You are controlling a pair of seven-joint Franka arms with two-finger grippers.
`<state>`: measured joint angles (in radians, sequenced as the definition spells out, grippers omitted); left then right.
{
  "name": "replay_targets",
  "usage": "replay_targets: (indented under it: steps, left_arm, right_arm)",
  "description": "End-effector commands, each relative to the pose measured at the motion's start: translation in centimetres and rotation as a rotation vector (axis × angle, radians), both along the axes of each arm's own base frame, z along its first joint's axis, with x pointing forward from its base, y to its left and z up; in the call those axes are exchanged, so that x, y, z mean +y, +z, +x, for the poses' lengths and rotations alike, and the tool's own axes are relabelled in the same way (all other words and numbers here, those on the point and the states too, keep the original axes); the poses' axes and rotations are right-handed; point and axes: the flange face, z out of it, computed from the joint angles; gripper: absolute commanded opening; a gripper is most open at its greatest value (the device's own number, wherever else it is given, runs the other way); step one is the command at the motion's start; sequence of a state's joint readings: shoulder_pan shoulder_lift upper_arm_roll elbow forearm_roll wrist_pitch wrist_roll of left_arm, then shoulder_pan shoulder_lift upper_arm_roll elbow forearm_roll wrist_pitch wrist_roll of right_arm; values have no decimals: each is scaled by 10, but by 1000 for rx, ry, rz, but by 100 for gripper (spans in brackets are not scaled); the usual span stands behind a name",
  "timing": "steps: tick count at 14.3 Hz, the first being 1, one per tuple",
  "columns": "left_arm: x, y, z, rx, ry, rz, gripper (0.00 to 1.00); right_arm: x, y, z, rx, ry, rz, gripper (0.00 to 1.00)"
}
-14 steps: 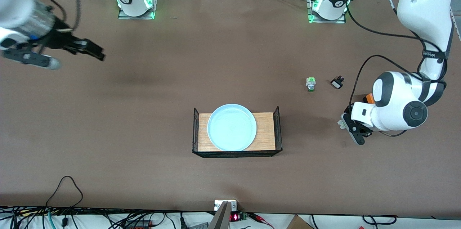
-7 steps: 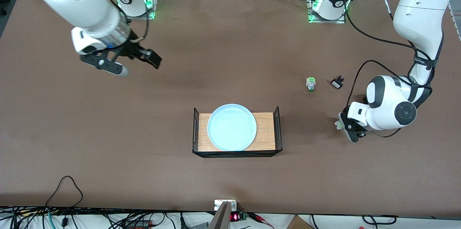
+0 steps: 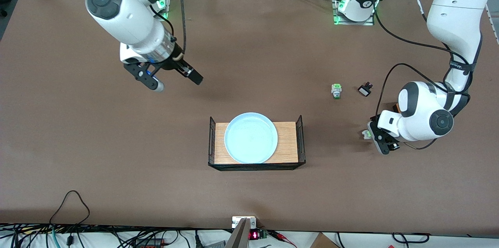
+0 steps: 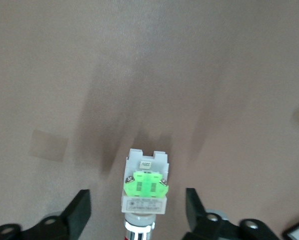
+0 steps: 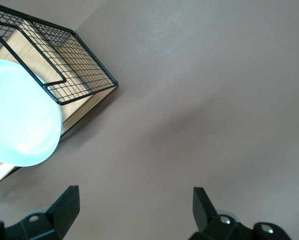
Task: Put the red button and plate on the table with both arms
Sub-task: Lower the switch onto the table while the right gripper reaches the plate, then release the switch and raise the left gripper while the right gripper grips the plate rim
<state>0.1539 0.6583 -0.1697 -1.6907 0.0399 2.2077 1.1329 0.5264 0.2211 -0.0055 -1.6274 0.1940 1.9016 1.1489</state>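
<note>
The red button (image 3: pixel 366 135) lies on the table (image 3: pixel 117 154) toward the left arm's end, showing its whitish body and green block (image 4: pixel 145 186). My left gripper (image 3: pixel 375 135) hangs low over it, open, with a gap between each finger and the button (image 4: pixel 137 207). The light blue plate (image 3: pixel 251 137) rests on the wood-topped rack (image 3: pixel 288 142) in the middle of the table, and shows at the edge of the right wrist view (image 5: pixel 19 115). My right gripper (image 3: pixel 175 81) is open and empty (image 5: pixel 134 200), in the air over bare table beside the rack.
A similar unit with a green cap (image 3: pixel 336 91) and a small black-and-white part (image 3: pixel 365 90) lie farther from the front camera than the red button. The rack has black mesh ends (image 5: pixel 74 70). Cables run along the table's near edge.
My left gripper has opened and let go of the red button, which now lies on the table. My right arm has swung in from its end of the table toward the rack.
</note>
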Motion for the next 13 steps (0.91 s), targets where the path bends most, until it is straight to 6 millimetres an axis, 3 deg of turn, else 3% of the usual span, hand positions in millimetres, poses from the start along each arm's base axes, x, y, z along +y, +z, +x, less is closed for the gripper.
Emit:
replay_targets:
  steps: [1, 4, 6, 9, 13]
  left_arm:
    - [-9, 50, -8, 50, 86, 31, 100]
    - [-15, 99, -16, 144, 204, 73, 100]
    - [-27, 132, -22, 189, 273, 98, 100]
    - [-44, 186, -32, 241, 462, 163, 100]
    - [-46, 259, -49, 315, 763, 284, 100]
  right_arm:
    - [38, -14, -3, -20, -82, 29, 100]
    - [74, -40, 3, -80, -147, 73, 100]
    - [86, -45, 16, -100, -170, 91, 100]
    - [93, -51, 37, -139, -187, 117, 100]
    - [95, -81, 52, -165, -207, 125, 100]
